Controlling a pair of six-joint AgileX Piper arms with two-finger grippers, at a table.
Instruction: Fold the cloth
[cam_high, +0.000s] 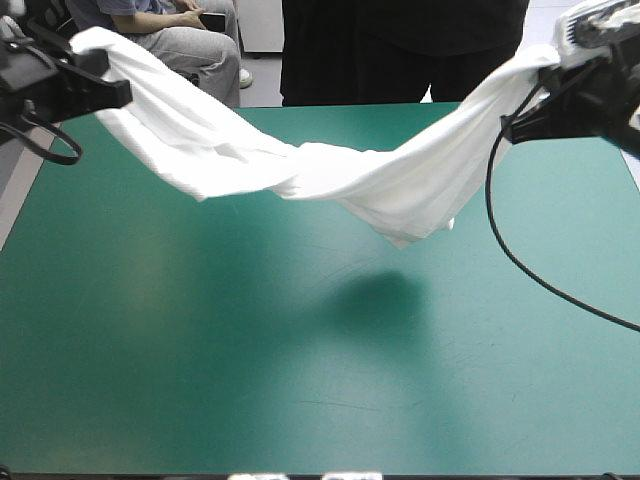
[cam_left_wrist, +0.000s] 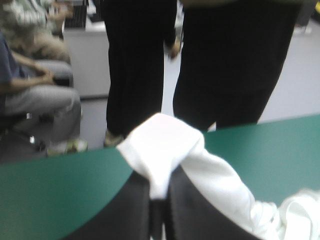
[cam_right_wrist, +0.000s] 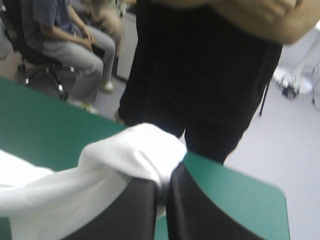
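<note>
Shadow (cam_high: 375, 295) falling on the table (cam_high: 200, 390), T-shirt (cam_high: 330, 180) hanging in the air over its far half, stretching left to right, sagging as a twisted white band, left gripper (cam_left_wrist: 159, 200) and right gripper (cam_right_wrist: 162, 189) each clamping fingers on an end.

Teal-green-covered table (cam_high: 150, 400), soft shadow (cam_high: 375, 300) near centre

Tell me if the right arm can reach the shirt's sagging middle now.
Probably not. The right gripper is shut on one end of the T-shirt, the left gripper on the other, holding it above the table. Nothing blocks the middle, but reaching it means letting go.
</note>
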